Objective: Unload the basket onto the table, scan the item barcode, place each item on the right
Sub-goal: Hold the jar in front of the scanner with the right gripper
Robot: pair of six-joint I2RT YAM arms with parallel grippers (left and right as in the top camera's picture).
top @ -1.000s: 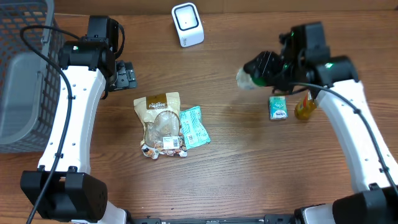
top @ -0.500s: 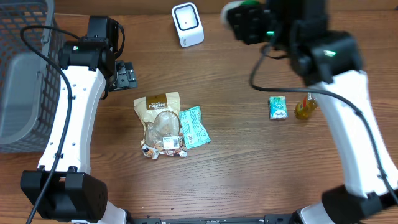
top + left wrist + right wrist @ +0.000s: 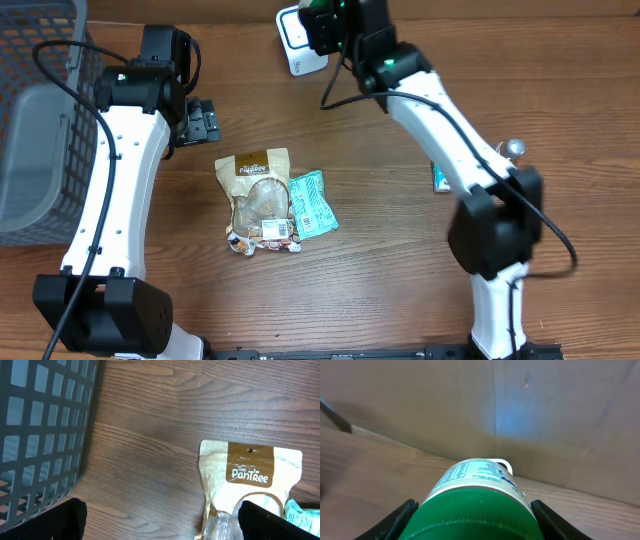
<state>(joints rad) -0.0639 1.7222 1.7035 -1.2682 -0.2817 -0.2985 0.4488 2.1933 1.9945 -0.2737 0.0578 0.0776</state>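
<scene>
1. Overhead: the right arm has swung from the table's right side to the back edge. The right gripper (image 3: pixel 322 28) now hangs just beside the white scanner (image 3: pixel 298 48). The left gripper (image 3: pixel 205 122) has not moved.
2. Left wrist: the left gripper's jaws are spread wide and empty above a pouch (image 3: pixel 250 475) reading "PanTree", with a grey basket (image 3: pixel 45 435) to the left.
3. Right wrist: the right gripper clamps a green-capped bottle (image 3: pixel 472 477) between its fingers (image 3: pixel 395 521). The white label's print is too small to read.

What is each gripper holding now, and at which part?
The right gripper holds a white bottle by its green cap end, one finger on each side. The left gripper is open and holds nothing.
</scene>
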